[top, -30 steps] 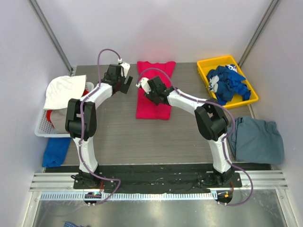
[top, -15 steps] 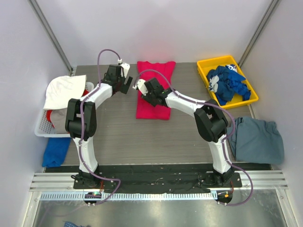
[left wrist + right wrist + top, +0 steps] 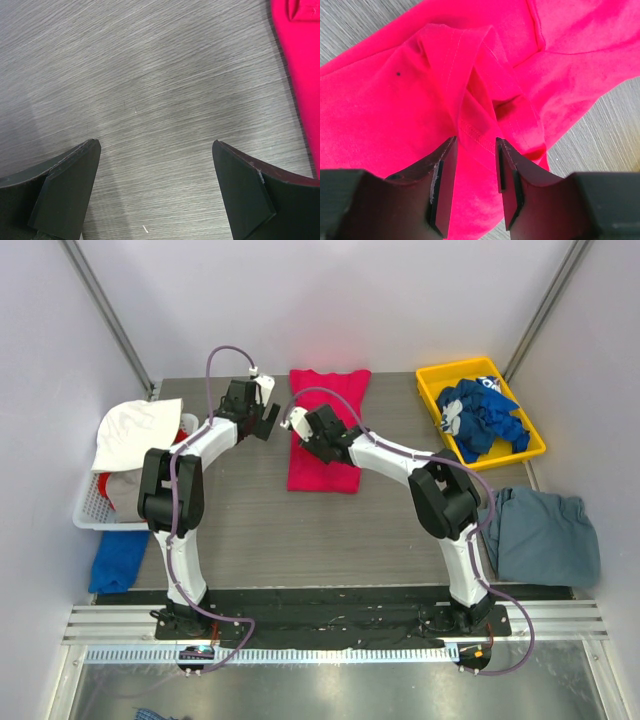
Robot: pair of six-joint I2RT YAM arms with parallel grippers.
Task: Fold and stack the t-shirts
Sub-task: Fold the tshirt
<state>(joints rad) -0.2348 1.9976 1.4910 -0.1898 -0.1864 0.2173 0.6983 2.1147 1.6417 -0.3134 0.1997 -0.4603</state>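
Pink-red t-shirt [image 3: 322,472] lies flat and lengthwise at the middle of the table [image 3: 260,530], with its far hem close to the table's far edge. Nearer than the shirt, bare tabletop runs open across the middle.

- Right of it and nearer: the grey-blue t-shirt [image 3: 545,535], at the table's right edge.
- Left of it: a white basket [image 3: 85,510], at the table's left edge.
- Right of it and farther: the royal blue t-shirts [image 3: 480,415], heaped in a yellow tray [image 3: 427,375].

Compared with one second ago, the right gripper [image 3: 475,145] has shifted slightly toward the shirt's left edge. The left gripper [image 3: 156,145] has not moved.

Right gripper: jaws drawn close together, but still part open and holding nothing, above the pink-red t-shirt.

Left gripper: jaws wide apart and holding nothing, over bare table just left of the shirt's left edge.
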